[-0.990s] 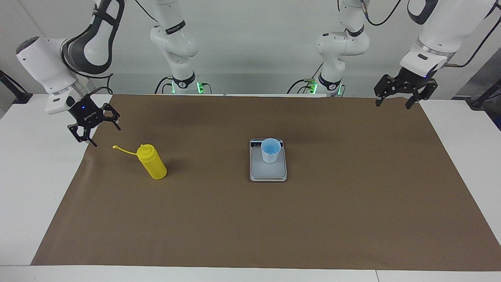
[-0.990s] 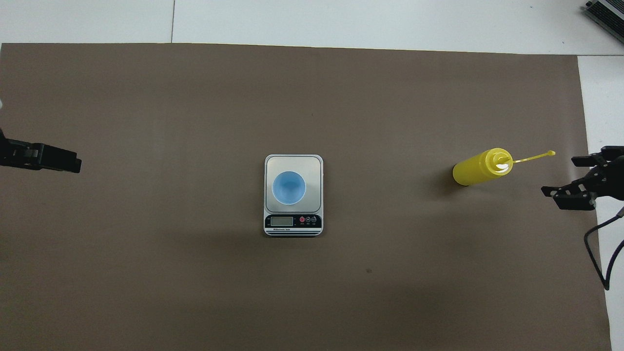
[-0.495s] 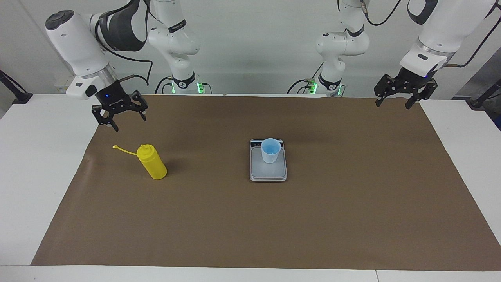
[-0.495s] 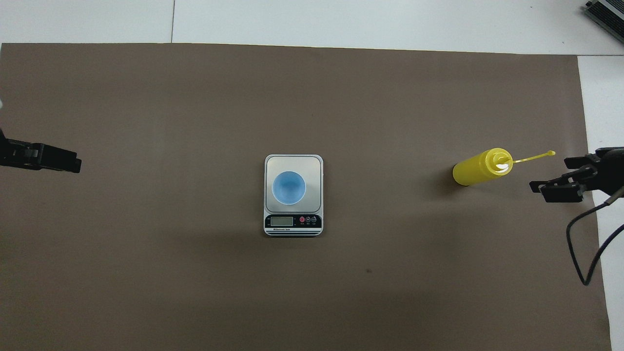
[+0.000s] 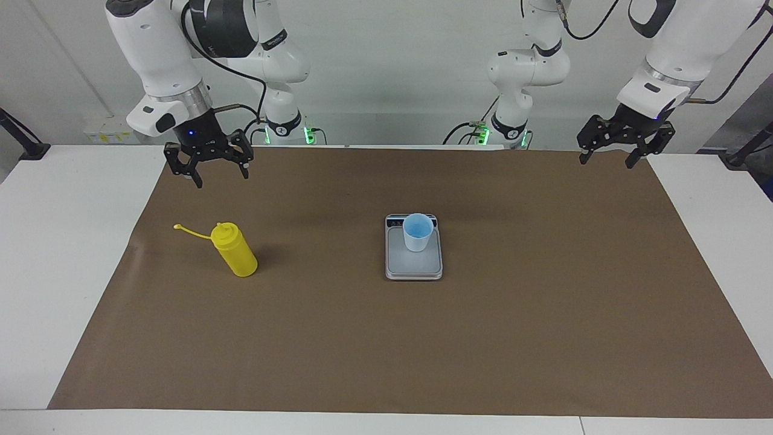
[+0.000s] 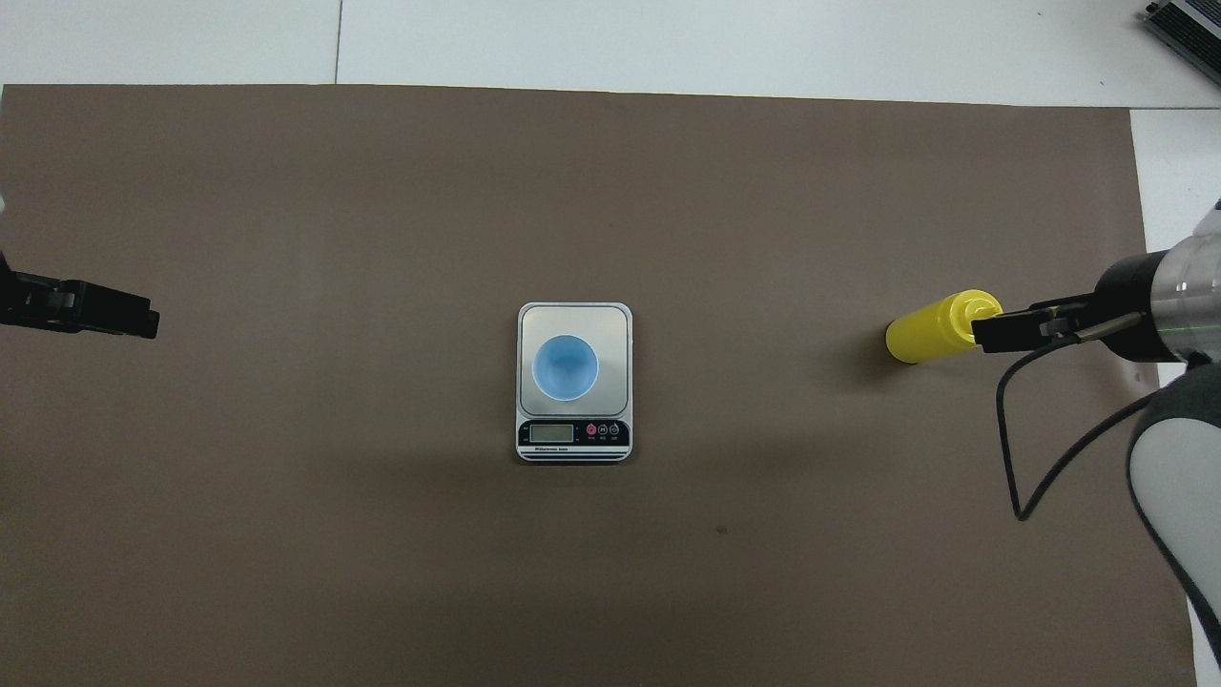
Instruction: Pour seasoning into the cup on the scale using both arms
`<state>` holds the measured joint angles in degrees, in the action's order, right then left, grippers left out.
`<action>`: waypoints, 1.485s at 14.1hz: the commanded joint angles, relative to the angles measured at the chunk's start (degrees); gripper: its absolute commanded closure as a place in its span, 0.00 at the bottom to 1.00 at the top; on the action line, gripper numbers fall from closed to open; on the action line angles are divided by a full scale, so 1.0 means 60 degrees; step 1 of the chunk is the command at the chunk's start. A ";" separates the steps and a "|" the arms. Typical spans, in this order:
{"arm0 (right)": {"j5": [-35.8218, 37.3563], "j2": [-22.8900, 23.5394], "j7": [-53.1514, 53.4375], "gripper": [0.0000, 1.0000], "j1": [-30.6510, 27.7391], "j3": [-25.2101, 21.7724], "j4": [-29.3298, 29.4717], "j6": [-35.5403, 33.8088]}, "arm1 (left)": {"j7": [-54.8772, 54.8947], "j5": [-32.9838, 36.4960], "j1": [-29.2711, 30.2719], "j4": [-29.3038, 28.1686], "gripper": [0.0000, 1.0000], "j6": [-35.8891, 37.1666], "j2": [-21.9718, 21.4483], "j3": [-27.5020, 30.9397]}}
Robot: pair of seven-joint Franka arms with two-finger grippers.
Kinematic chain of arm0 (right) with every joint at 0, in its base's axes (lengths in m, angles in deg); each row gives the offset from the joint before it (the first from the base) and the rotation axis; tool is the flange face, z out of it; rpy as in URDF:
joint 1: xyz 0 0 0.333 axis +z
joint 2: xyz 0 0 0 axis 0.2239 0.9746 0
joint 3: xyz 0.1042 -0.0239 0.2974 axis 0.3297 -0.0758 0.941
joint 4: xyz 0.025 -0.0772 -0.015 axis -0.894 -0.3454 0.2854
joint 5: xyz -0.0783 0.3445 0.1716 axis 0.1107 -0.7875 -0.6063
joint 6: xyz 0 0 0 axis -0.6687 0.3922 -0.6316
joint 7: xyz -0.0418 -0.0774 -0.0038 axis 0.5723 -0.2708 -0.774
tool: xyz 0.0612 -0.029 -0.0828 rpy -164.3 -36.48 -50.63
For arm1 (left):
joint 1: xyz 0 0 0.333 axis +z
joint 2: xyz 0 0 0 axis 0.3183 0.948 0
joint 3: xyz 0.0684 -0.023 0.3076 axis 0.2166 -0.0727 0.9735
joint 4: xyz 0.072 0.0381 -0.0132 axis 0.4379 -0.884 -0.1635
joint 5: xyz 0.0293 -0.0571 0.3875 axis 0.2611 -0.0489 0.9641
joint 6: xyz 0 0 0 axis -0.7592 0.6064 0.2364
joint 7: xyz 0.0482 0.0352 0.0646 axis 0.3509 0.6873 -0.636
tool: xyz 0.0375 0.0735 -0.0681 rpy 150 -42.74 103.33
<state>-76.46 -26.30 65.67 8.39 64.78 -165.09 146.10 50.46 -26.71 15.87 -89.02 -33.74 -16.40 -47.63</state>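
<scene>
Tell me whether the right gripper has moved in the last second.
Yes. The right gripper has risen and swung in over the brown mat, from the mat's edge toward the yellow bottle.

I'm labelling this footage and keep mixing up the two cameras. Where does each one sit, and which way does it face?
Facing view: high across the table, looking at the robots; both arms show in part, cut off by the top edge, right end effector raised, left end effector waiting at the brown mat's edge.
Overhead view: high above the robots' end, looking steeply down; only the end effectors and the right forearm show.
Shared, half a turn apart: yellow squeeze bottle, blue cup on the scale.
</scene>
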 commanded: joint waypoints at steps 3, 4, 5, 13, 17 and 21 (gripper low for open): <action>0.1337 0.0473 0.1458 0.00 0.0935 0.0052 0.1413 -0.0937 | 0.0046 0.0100 0.0111 -0.0216 0.00 0.0091 -0.0245 -0.0071; 0.1352 0.0604 0.1707 0.00 0.0978 0.0052 0.1676 -0.1098 | 0.0046 0.0100 0.0111 -0.0216 0.00 0.0091 -0.0245 -0.0071; 0.1352 0.0721 0.1898 0.00 0.1008 0.0052 0.2012 -0.1346 | 0.0046 0.0100 0.0111 -0.0216 0.00 0.0091 -0.0245 -0.0071; 0.0899 0.1236 0.1944 0.00 0.0058 -0.0065 0.2867 -0.2330 | 0.0061 0.0100 0.0111 -0.0216 0.00 0.0091 -0.0245 -0.0071; 0.0459 0.0811 0.1915 0.00 -0.0222 -0.0080 0.2003 -0.2375 | 0.0061 0.0100 0.0111 -0.0216 0.00 0.0091 -0.0245 -0.0071; 0.0210 0.0752 0.1900 0.00 -0.0223 -0.0080 0.1869 -0.2126 | 0.0061 0.0100 0.0111 -0.0216 0.00 0.0091 -0.0245 -0.0071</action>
<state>-73.77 -19.93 76.66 7.65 63.95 -151.53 131.77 50.45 -26.71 15.87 -89.02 -33.74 -16.40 -47.63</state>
